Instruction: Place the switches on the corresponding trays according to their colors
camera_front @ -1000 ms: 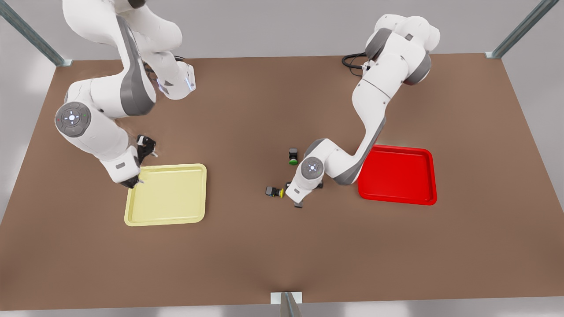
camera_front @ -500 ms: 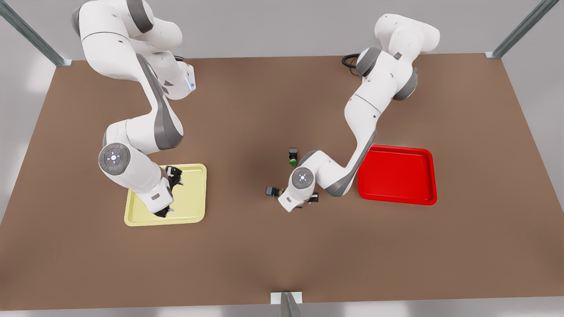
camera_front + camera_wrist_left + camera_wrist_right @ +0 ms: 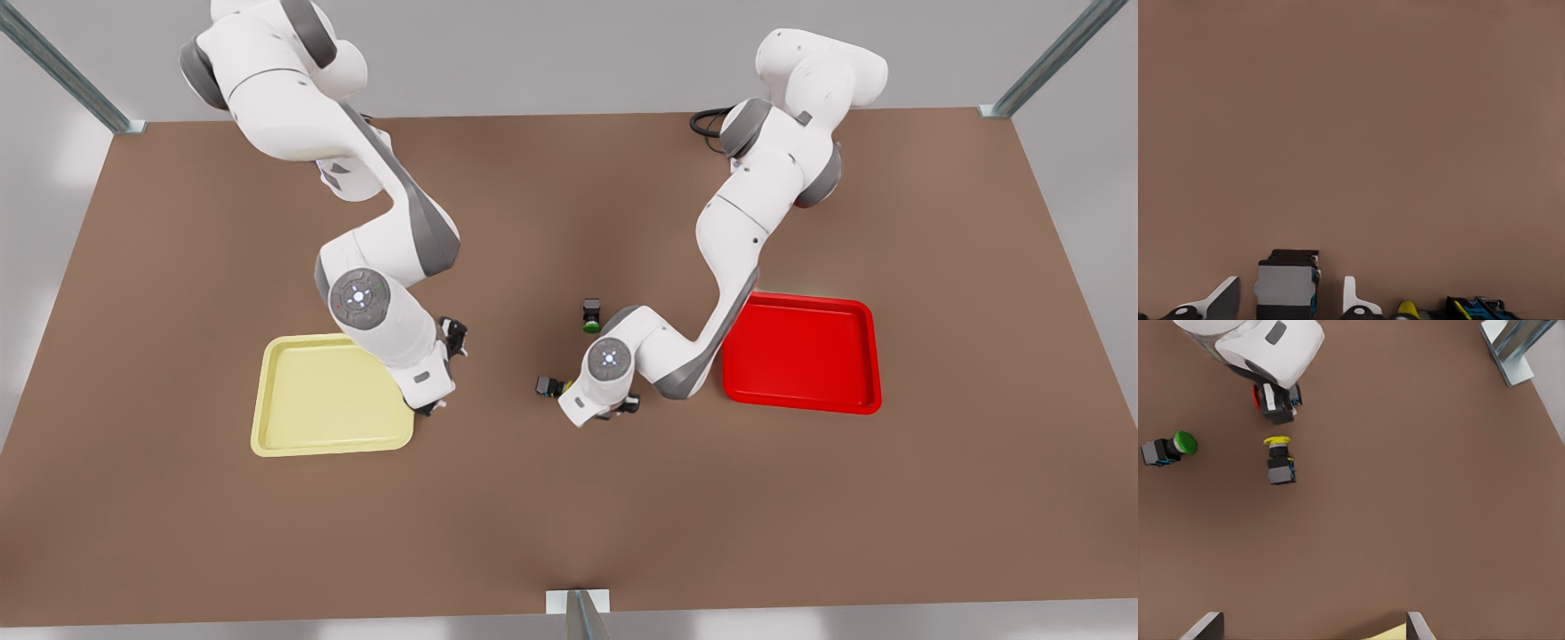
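On the front view's right, my left gripper (image 3: pixel 615 411) is down at the table and open. Its fingers straddle the dark body of the red switch (image 3: pixel 1288 283) with a small gap on each side. The right wrist view shows that switch's red cap (image 3: pixel 1258 397) under the left hand. The yellow switch (image 3: pixel 551 387) lies on its side right beside it. My right gripper (image 3: pixel 431 407) hangs open and empty at the yellow tray's (image 3: pixel 329 400) right edge. The red tray (image 3: pixel 805 356) is empty.
A green-capped switch (image 3: pixel 592 316) lies on the table just behind the left arm's wrist. The left arm's forearm passes over the red tray's far-left corner. A metal post (image 3: pixel 578 613) stands at the table's front edge.
The right arm swept from the yellow tray's far-left corner across the tray to its right edge. The left gripper shifted slightly toward the front view's left, settling over the red switch.
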